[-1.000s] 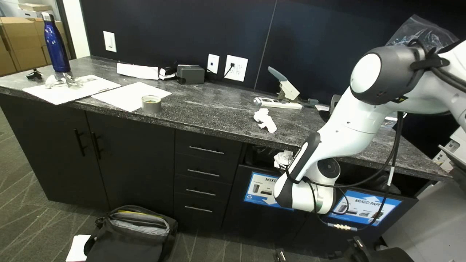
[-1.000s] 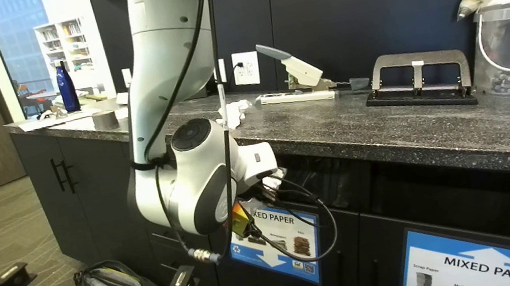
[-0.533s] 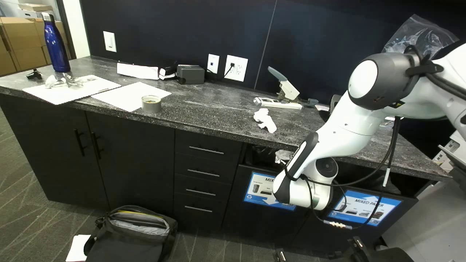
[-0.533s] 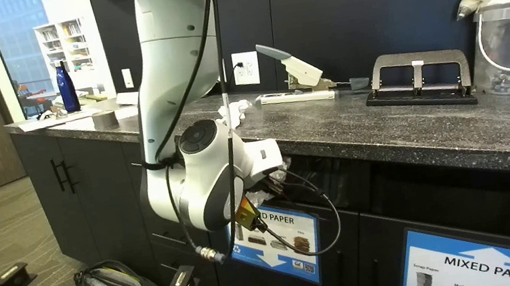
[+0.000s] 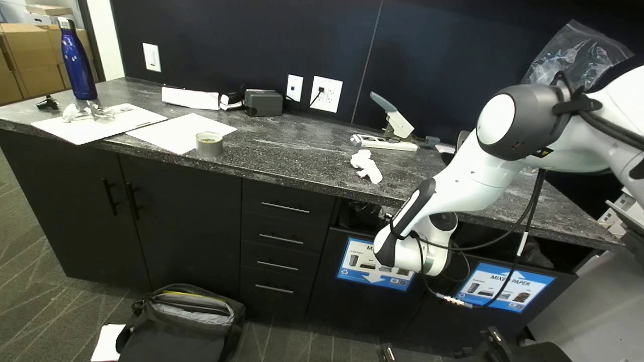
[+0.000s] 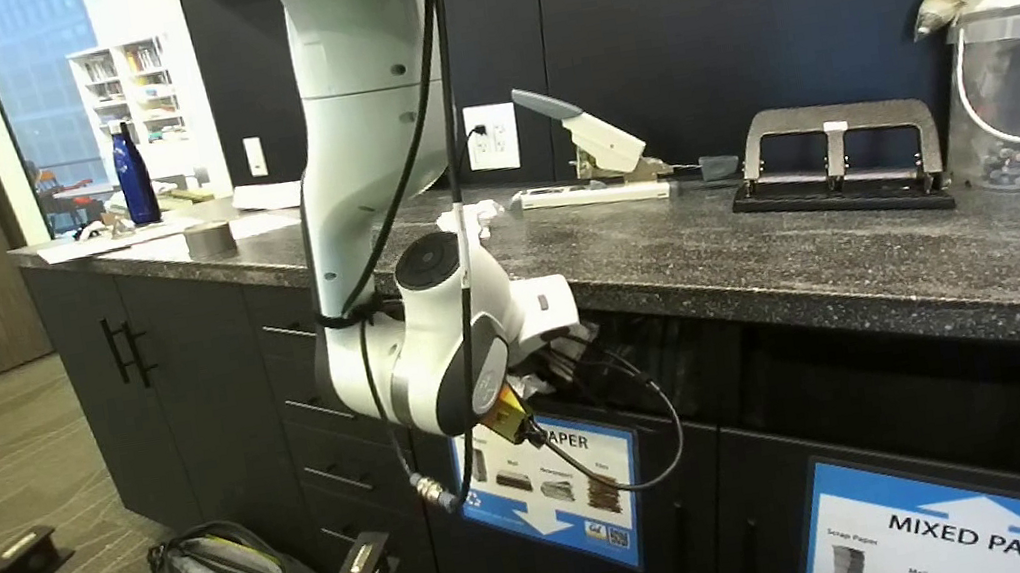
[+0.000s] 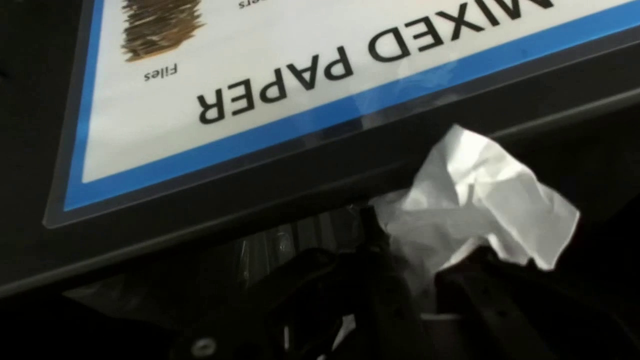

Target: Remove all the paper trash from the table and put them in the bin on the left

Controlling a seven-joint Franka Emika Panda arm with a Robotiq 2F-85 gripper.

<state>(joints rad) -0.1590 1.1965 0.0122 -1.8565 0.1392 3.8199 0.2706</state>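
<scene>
Claw (image 7: 427,245): you're pinching a paper scrap (image 7: 485,200) — wrist view, lower right.
Bin (image 5: 362,301): lower centre, in an exterior view.
Table (image 5: 282,156): another scrap (image 5: 366,166) — right of centre there.

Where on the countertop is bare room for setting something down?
The countertop shows a wide bare patch between the grey roll and the crumpled paper, and another between the hole punch and the front edge. The end with the blue bottle is crowded: white sheets and a crumpled scrap lie there.
</scene>
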